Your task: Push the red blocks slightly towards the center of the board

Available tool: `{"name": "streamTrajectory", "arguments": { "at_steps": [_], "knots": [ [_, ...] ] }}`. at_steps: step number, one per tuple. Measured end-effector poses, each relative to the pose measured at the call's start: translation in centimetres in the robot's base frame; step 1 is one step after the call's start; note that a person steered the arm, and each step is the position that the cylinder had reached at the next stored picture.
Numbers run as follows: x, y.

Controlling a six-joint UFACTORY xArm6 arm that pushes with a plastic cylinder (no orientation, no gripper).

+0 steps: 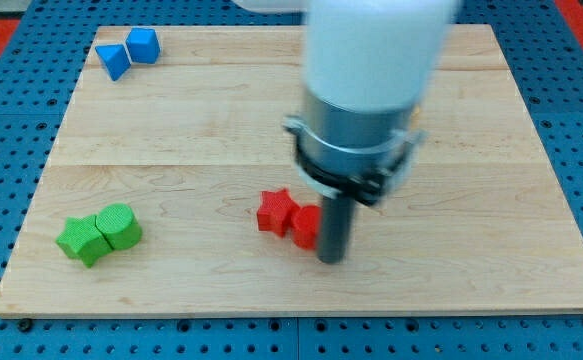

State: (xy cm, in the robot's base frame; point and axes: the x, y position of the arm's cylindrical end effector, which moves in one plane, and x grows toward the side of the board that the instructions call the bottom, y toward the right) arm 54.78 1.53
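Two red blocks sit just below the board's middle. The red star-shaped block [275, 211] lies on the left, and a second red block [305, 226] touches its right side; its shape is partly hidden by the rod. My tip [331, 259] rests on the board right against the right side of the second red block. The arm's grey and white body [371, 90] hangs above and hides the board behind it.
A blue triangular block [113, 60] and a blue cube-like block [143, 44] sit at the view's top left. Two green blocks, one star-shaped [82, 239] and one rounded [119, 226], touch each other at the bottom left. The wooden board [491, 200] lies on a blue perforated base.
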Motion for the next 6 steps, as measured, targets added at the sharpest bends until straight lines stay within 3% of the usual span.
{"name": "streamTrajectory", "arguments": {
  "at_steps": [1,2,3,6],
  "knots": [
    [-4.0,-7.2],
    [-3.6,-8.2],
    [2.0,-5.1],
    [3.0,-7.0]
  ]
}}
